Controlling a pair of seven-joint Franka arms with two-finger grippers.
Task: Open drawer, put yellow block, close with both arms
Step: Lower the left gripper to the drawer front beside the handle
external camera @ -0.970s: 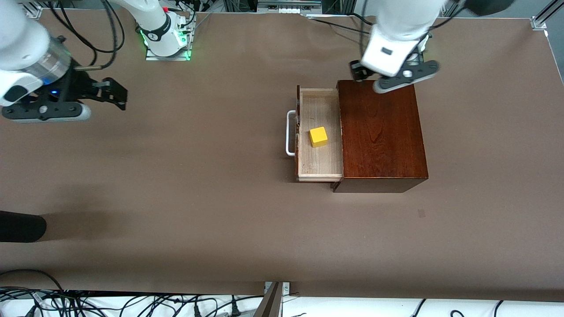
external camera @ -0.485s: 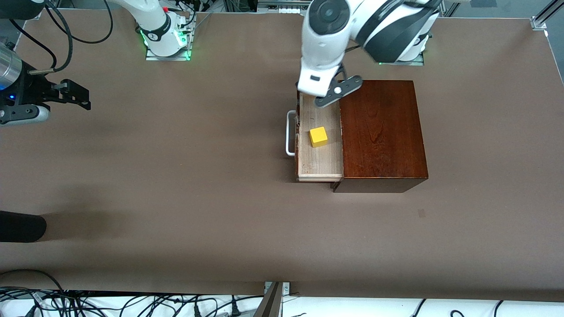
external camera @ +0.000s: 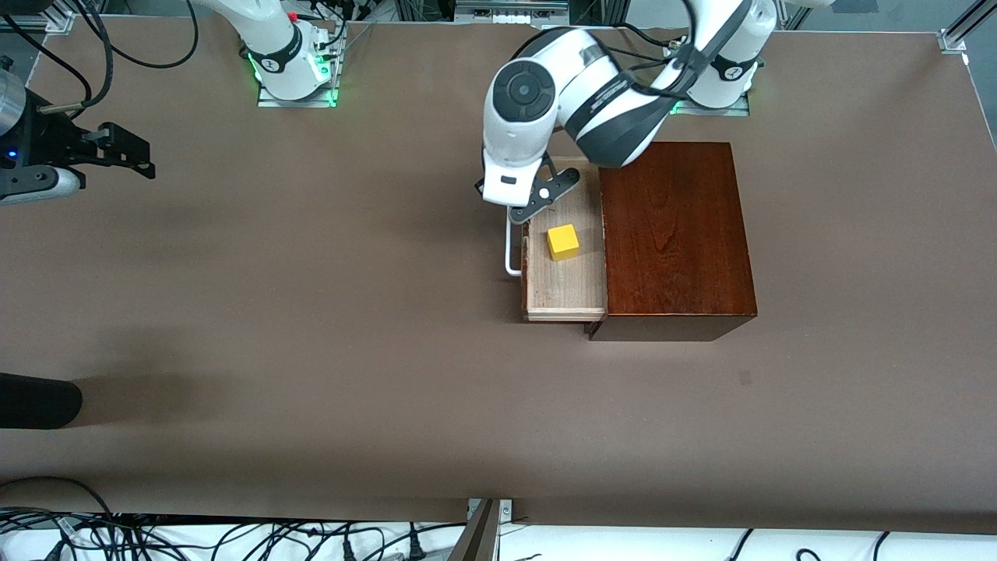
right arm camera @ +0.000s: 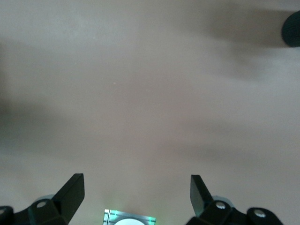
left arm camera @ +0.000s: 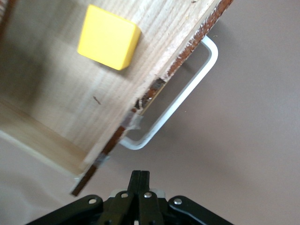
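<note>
The drawer (external camera: 565, 284) stands pulled out of the dark wooden box (external camera: 674, 234), its white handle (external camera: 510, 257) facing the right arm's end of the table. The yellow block (external camera: 562, 241) lies in the drawer tray. My left gripper (external camera: 516, 206) hangs over the end of the drawer's front that is farther from the front camera. In the left wrist view its fingers (left arm camera: 140, 174) are shut on nothing, just short of the handle (left arm camera: 183, 101), with the block (left arm camera: 108, 37) in the tray (left arm camera: 70, 103). My right gripper (external camera: 128, 156) is open over bare table (right arm camera: 138, 180) at the right arm's end.
A dark rounded object (external camera: 35, 400) lies at the table's edge at the right arm's end, also seen in the right wrist view (right arm camera: 291, 28). The right arm's green-lit base (external camera: 292, 74) stands farthest from the front camera. Cables (external camera: 234, 538) run along the near edge.
The left arm has swung from over the box to over the drawer's front by the handle, and its fingers have shut. The right gripper has drawn back toward its end of the table.
</note>
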